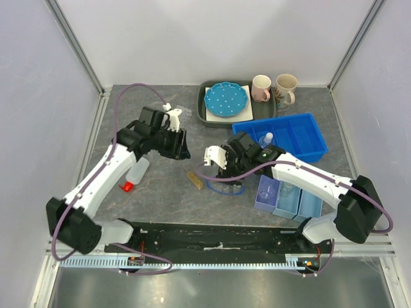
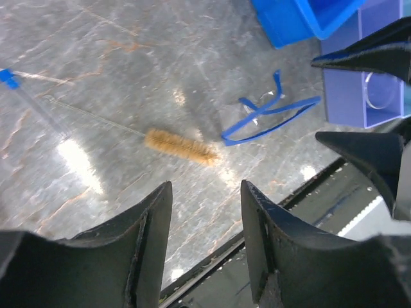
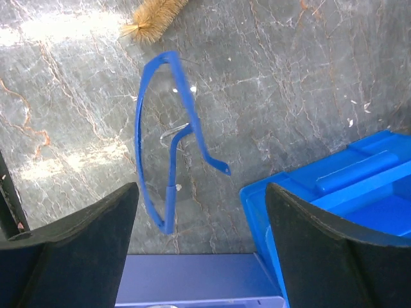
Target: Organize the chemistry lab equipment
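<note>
Grey marbled worktop (image 1: pixel 160 192) carries scattered lab kit as both arms reach over its middle. The left hand (image 2: pixel 207 192) is released, fingers parted with nothing between them. The tan-bristled tube brush (image 2: pixel 180 145) lies flat on the stone at that hand's 5 o'clock in the overhead view. The right hand (image 3: pixel 202 192) is likewise released, jaws wide and empty, above blue-framed safety glasses (image 3: pixel 170 141), which lie near the brush's bristle tip without touching it. A red-capped bottle (image 1: pixel 135 174) lies on its side at the left hand's 8 o'clock. A blue bin (image 1: pixel 302 138) holding a small clear bottle (image 1: pixel 266 138) sits at the right hand's 2 o'clock, with lavender trays (image 1: pixel 268 192) at its 4 o'clock.
</note>
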`<action>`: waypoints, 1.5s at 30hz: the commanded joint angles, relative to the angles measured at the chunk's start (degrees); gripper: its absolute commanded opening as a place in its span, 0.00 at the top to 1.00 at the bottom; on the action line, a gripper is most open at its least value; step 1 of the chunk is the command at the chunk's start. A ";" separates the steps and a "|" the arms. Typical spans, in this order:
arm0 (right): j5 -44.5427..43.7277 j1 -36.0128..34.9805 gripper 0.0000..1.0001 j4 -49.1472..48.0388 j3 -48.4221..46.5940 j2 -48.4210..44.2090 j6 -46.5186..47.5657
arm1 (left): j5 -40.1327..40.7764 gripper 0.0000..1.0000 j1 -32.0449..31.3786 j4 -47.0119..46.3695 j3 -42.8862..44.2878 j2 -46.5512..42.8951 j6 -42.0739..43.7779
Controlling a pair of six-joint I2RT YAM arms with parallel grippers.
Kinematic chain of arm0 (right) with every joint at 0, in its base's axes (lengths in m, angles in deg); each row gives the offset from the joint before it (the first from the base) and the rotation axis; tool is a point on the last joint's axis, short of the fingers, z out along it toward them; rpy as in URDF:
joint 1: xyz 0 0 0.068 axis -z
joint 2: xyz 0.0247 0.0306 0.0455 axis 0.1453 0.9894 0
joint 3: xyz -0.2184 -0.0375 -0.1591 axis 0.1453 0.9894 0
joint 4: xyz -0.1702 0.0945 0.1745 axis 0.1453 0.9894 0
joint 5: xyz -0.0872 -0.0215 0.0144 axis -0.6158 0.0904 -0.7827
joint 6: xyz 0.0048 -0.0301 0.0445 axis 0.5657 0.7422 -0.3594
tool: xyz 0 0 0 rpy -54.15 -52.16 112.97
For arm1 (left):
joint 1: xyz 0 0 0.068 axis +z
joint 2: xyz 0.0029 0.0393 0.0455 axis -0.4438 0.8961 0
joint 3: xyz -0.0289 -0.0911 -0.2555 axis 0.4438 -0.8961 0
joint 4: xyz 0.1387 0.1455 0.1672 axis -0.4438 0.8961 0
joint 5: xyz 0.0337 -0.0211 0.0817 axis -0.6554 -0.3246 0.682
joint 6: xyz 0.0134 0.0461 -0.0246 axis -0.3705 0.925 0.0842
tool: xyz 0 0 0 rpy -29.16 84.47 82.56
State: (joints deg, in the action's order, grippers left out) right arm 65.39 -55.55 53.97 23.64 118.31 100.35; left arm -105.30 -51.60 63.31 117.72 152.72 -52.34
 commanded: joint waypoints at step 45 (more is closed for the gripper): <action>11.50 2.38 0.69 9.29 -2.50 4.18 -1.32 | 17.61 0.45 0.65 -8.98 -22.47 -23.05 -1.88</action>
State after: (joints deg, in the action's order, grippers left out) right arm 76.76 -53.37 58.19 20.01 124.19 96.41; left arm -87.99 -51.17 56.38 95.27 130.14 -53.13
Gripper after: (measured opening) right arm 0.303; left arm 0.550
